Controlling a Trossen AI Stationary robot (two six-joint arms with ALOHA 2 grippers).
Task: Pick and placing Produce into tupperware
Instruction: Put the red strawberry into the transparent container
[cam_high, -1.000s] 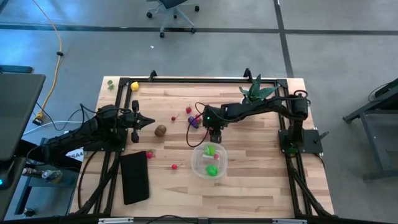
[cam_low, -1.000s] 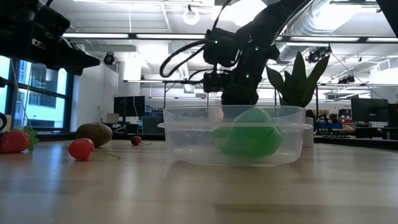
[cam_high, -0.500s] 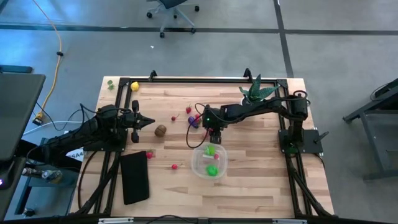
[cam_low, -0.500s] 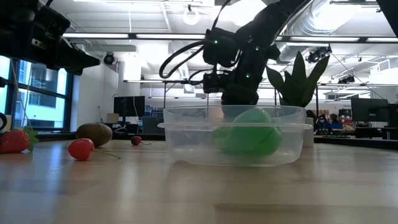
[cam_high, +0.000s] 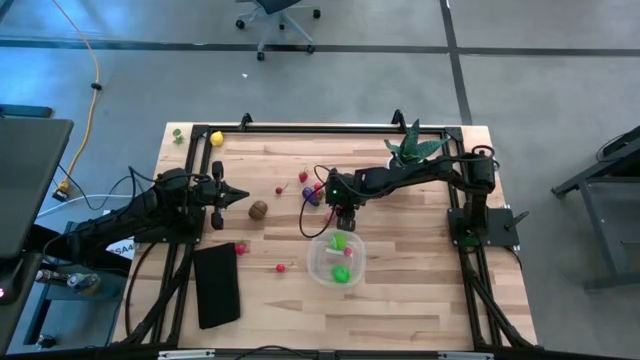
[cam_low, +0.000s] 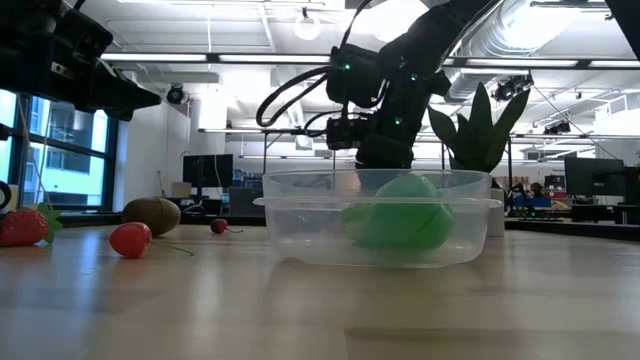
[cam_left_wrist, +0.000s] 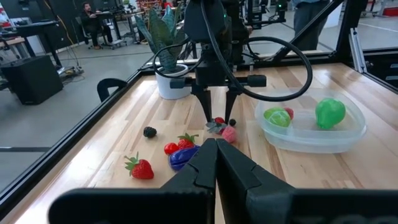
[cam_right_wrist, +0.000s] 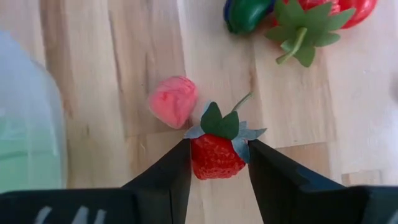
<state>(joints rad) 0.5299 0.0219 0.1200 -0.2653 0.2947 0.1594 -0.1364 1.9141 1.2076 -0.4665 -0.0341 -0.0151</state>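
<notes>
My right gripper points steeply down at the table just beyond the far rim of the clear round tupperware and is shut on a small red strawberry with a green leafy cap. Beside the strawberry lie a pink piece, a purple eggplant and another strawberry. In the tupperware lie two bright green pieces. My left gripper waits, shut, above the table's left part. A brown kiwi lies in front of it. My right gripper pinches the strawberry's red body between its two fingers, one on each side, just below the leafy cap. The fingers come from above, slanting steeply down. The strawberry sits low at the wooden tabletop; whether it is lifted clear, I cannot tell.
Small red pieces lie near a flat black rectangle at the front left. A yellow piece sits at the far left corner. A spiky green plant in a white pot stands at the far right.
</notes>
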